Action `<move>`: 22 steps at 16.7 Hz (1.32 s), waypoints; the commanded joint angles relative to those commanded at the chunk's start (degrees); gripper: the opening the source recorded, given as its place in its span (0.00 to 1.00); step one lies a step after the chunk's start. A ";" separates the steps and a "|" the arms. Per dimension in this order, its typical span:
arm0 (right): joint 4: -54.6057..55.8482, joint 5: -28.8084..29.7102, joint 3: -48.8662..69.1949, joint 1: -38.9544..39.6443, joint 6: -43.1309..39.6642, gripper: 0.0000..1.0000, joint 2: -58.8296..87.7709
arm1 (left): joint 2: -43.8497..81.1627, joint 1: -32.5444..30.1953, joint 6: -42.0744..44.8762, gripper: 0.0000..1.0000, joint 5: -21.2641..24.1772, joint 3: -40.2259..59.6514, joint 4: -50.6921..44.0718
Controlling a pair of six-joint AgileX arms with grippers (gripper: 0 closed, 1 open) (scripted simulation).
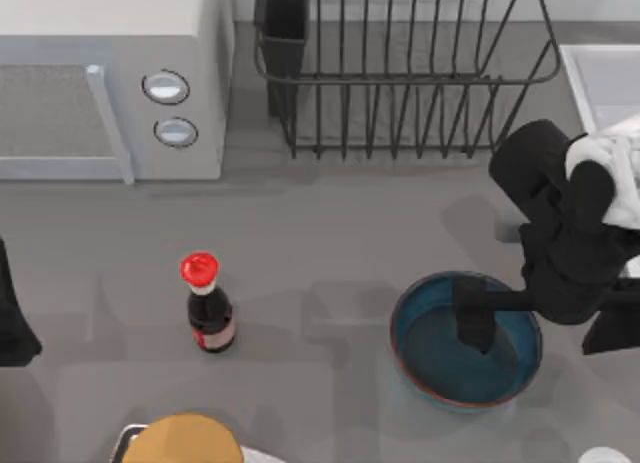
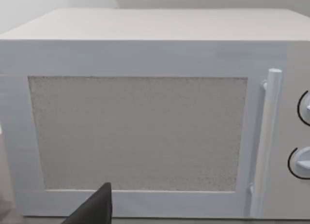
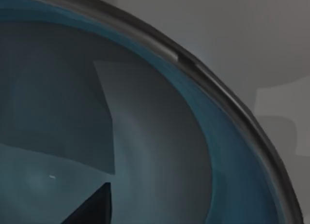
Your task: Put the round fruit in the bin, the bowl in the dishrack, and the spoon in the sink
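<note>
Bowl step: right gripper [image 1: 476,328] open astride the right rim of the bowl [image 1: 440,378] at table's front right; next, grip the rim and lift to dishrack [image 1: 400,78] behind.

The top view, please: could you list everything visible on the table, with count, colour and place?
microwave: one, white with two round knobs, back left.
dishrack: one, dark wire with a black utensil cup at its left corner, back centre.
sink: one, pale, back right edge.
sauce bottle: one, dark with a red cap, upright, front left of centre.
bowl: one, blue with a red-brown rim, front right.
orange-yellow round thing: one, at the front edge, left.
right gripper: one, black, reaching down astride the bowl's right rim.
left arm: one, black, parked at the left edge.
</note>
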 joint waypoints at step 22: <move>0.00 0.00 0.00 0.00 0.00 0.00 0.00 | 0.00 0.00 0.00 1.00 0.00 0.00 0.00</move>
